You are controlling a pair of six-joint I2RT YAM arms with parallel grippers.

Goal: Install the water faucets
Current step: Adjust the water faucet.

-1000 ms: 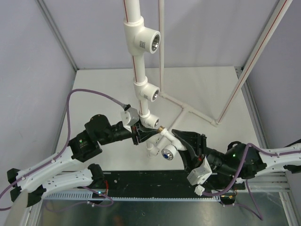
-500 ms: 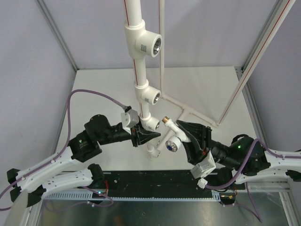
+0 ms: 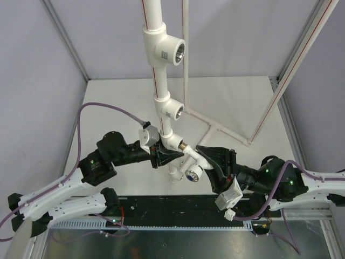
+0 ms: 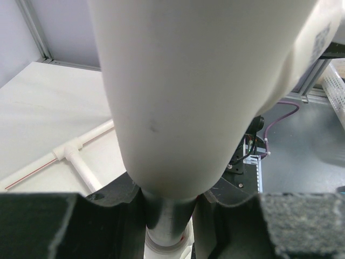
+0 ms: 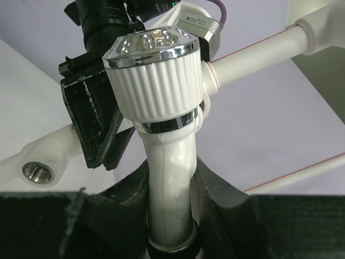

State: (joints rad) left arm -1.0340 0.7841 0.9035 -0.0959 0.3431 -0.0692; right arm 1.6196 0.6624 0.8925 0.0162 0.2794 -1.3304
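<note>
The water faucet (image 3: pixel 191 162) is held above the near middle of the table (image 3: pixel 232 102), clamped by its white body in the right gripper (image 3: pixel 202 157). In the right wrist view the body is pinched between the two dark pads (image 5: pixel 221 199), and the ribbed knob cap (image 5: pixel 153 65) with its chrome top stands above them. From the top view the knob cap is turned toward the near side. The brass threaded end (image 3: pixel 185 146) is pointed far-left and set at the mouth of the third tee socket (image 3: pixel 173 141) from the top. Whether the threads are engaged cannot be told.

Just left of the faucet, the left gripper (image 3: pixel 163 155) is closed around the upright pipe (image 3: pixel 156 81), just below that socket. In the left wrist view the pipe fills most of the frame and is squeezed low down between the black fingers (image 4: pixel 59 221).

Farther up the upright pipe, the second tee socket (image 3: pixel 173 110) and a top tee socket (image 3: pixel 171 49) are seen, with their metal-threaded holes facing right. Beyond them, a T-shaped floor pipe (image 3: pixel 215 125) is laid on the far right of the table.
</note>
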